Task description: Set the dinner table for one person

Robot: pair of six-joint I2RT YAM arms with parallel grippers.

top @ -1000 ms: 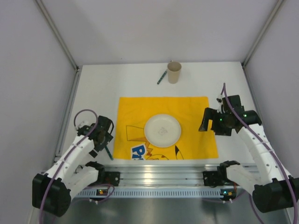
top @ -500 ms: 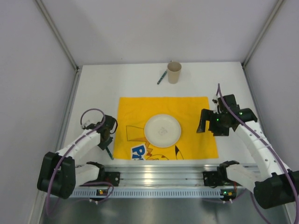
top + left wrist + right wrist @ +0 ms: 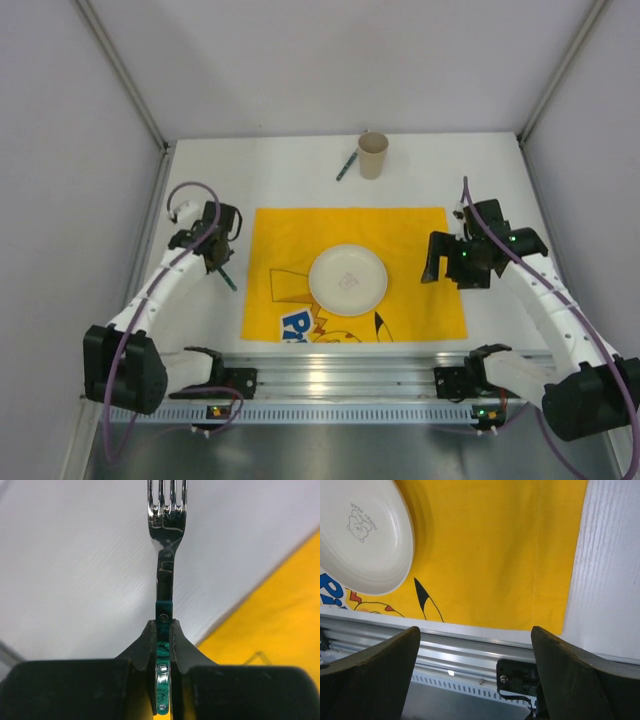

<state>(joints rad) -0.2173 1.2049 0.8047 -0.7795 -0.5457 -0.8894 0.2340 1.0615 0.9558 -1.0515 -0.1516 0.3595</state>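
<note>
Pinching a fork (image 3: 165,540) by its green handle, the left gripper (image 3: 163,629) has both fingers (image 3: 141,647) pressed against it from either side, just behind the steel neck.

Left wrist view: the tines run straight out past the fingertips over the bare white dinner table (image 3: 75,580). The riveted handle tail shows between the fingers. An edge of the yellow cloth (image 3: 280,625) lies off to the right of the fingers. Cannot tell whether the tines touch the tabletop.

The top view adds what that camera misses. This gripper sits over white tabletop just outside the cloth's left edge. Only the dark handle end pokes out on its near side, and the tines are hidden under the gripper body.

Right gripper (image 3: 475,630): fingers spread wide, nothing between them.

Right wrist view: past the gap lie the cloth's near right corner and the aluminium rail (image 3: 470,652). The white plate (image 3: 365,535) rests on the cloth beyond the left finger, with a small bear print in its well. A strip of white tabletop runs beyond the right finger. From the top view the spread is hard to read, and the gripper shows as a dark block at the cloth's right edge.

Only the top view shows a paper cup (image 3: 373,155) upright at the far side of the table. A green-handled utensil (image 3: 346,166) lies just beside it on the left. Both are well apart from either gripper. The plate sits mid-cloth, between the two grippers.
</note>
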